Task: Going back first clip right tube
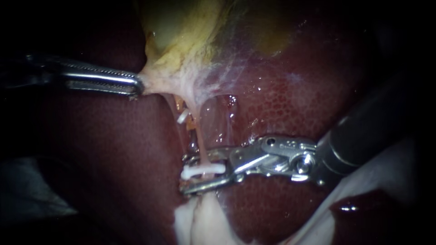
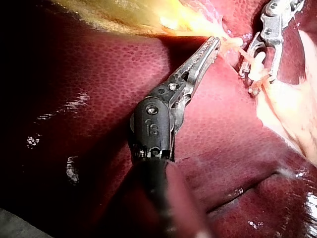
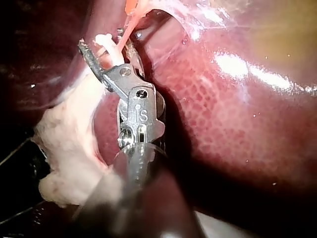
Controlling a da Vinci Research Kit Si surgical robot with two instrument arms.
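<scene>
Left instrument (image 1: 134, 85) is clamped on the pale tip of the gallbladder (image 1: 181, 50). Right instrument (image 1: 185, 176) has its jaws apart, straddling the white clip (image 1: 204, 170) that sits across the thin tube (image 1: 200, 140) over the liver (image 1: 281, 104), and I think neither jaw is actually touching it

Surgical bench: liver (image 1: 290, 104), right instrument (image 1: 185, 175)

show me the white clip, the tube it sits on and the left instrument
white clip (image 1: 204, 170), endoscope view, middle of its bar
tube (image 1: 201, 145), endoscope view, bare stretch just above the clip
left instrument (image 1: 137, 86), endoscope view, tip of its jaws, shut on gallbladder (image 1: 181, 50) tissue
</scene>
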